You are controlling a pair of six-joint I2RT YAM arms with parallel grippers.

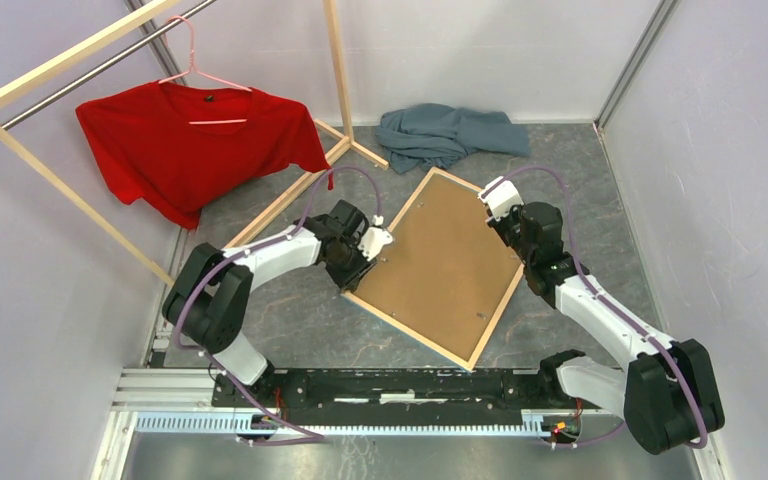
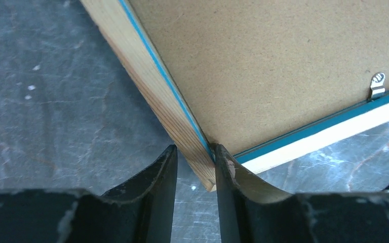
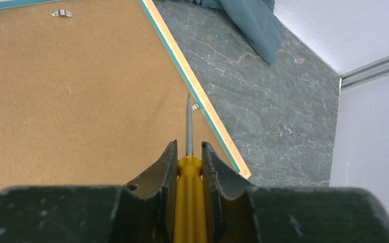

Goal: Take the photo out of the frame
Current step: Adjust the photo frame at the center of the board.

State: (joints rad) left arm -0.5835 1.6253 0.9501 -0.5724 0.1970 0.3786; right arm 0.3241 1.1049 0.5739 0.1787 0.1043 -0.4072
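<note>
The frame lies face down on the table, pale wood edges up, with the brown backing board filling it. The photo is hidden under the board. My left gripper is at the frame's left corner; in the left wrist view it is closing across the wooden edge. My right gripper is over the upper right edge, shut on a yellow-handled screwdriver. The screwdriver's tip hangs in the air above the board.
Metal clips sit along the board's edges. A wooden clothes rack with a red T-shirt on a pink hanger stands at the back left. A grey-blue cloth lies behind the frame. Walls close in both sides.
</note>
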